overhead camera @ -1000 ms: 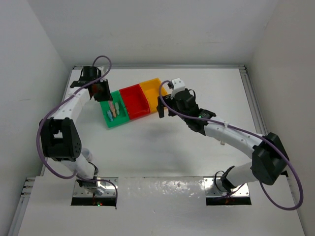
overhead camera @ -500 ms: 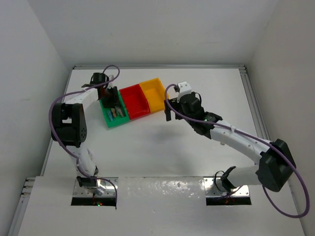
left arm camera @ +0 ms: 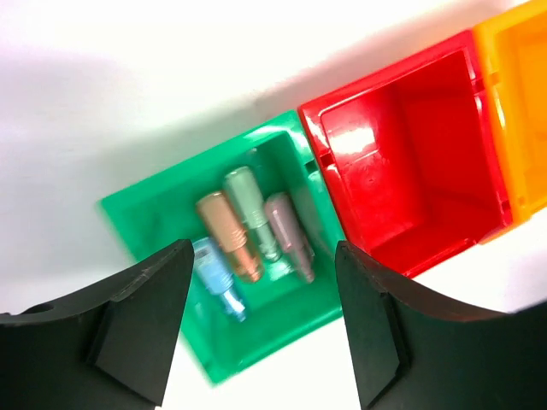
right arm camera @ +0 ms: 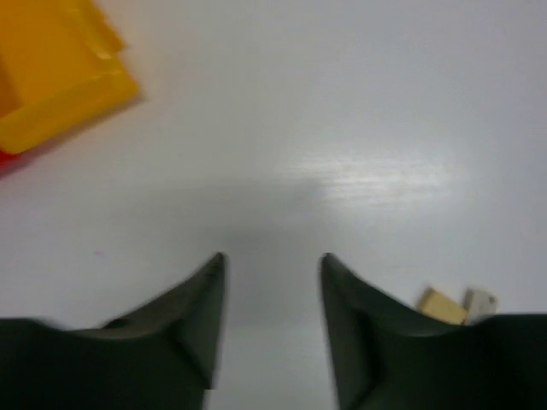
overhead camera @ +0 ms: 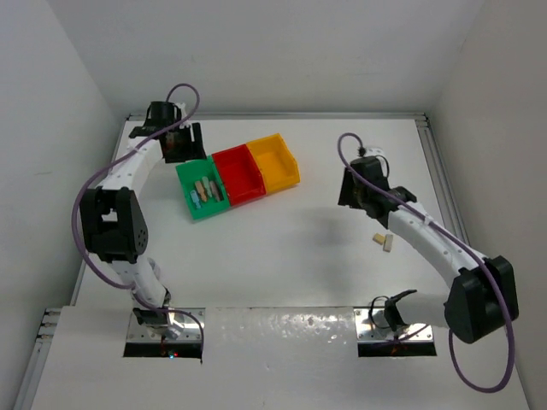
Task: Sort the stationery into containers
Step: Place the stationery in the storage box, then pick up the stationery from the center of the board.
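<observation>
**Stationery [left arm camera: 250,209] partly sorted**

Four short sticks lay side by side in the green plastic bin [left arm camera: 137,213]: a tan-orange stick [left arm camera: 229,235], a greenish stick [left arm camera: 248,201], a mauve stick [left arm camera: 286,231] and a bluish stick [left arm camera: 218,273]. This bin stood joined in a row of three with the red plastic bin [left arm camera: 410,154] and the yellow-orange plastic bin [overhead camera: 275,158]. Two pieces, a small beige block [right arm camera: 442,305] and a pale piece [right arm camera: 481,301], lay just beside each other on the white tabletop [overhead camera: 282,248]. The left gripper [left arm camera: 263,256] hovered over the green bin with jaws wide apart. The right gripper [right arm camera: 273,265] had parted jaws gripping nothing.

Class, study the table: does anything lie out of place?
Yes: a small beige block lies loose on the table, apart from the bins, while the sticks sit in the green bin.
</observation>
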`<state>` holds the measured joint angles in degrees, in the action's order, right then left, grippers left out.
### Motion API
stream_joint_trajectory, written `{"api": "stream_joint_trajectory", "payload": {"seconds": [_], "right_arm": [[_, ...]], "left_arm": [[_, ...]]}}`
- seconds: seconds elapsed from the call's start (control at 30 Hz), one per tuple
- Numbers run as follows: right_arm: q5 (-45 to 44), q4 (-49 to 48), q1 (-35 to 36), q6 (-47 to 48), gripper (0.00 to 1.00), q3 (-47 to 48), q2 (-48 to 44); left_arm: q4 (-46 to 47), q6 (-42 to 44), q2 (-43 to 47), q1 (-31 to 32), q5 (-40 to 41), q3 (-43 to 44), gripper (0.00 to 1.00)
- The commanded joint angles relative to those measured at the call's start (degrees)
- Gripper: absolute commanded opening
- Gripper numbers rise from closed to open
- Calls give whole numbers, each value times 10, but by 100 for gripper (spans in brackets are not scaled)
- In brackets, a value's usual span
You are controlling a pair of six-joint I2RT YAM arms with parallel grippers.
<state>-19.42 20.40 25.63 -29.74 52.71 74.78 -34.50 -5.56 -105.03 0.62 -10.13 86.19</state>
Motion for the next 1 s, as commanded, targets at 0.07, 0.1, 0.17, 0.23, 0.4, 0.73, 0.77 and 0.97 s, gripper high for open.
{"api": "stream_joint_trajectory", "payload": {"seconds": [0.07,0.1,0.17,0.23,0.4,0.73,0.77,0.97], "right_arm": [[18,116,-112,-115,61,-79,-65],[33,129,-153,-121,61,-91,-66],[62,131,-216,-129,50,-109,-61],[71,126,-249,-125,29,-120,-52],[43,133,-284,-124,32,-118,-19],[53,97,-320,-143,35,-166,24],[51,89,-322,-146,35,-178,21],[69,69,-332,-143,36,-189,41]], "left_arm": [[-50,27,84,-5,58,17,65],[-54,27,92,-24,57,13,64],[-63,25,98,-30,49,5,64],[-69,24,104,-36,37,6,64],[-74,26,122,-69,32,4,64],[-77,22,142,-168,7,-38,64],[-75,20,145,-171,5,-39,64],[-76,14,134,-180,-9,-30,64]]}}
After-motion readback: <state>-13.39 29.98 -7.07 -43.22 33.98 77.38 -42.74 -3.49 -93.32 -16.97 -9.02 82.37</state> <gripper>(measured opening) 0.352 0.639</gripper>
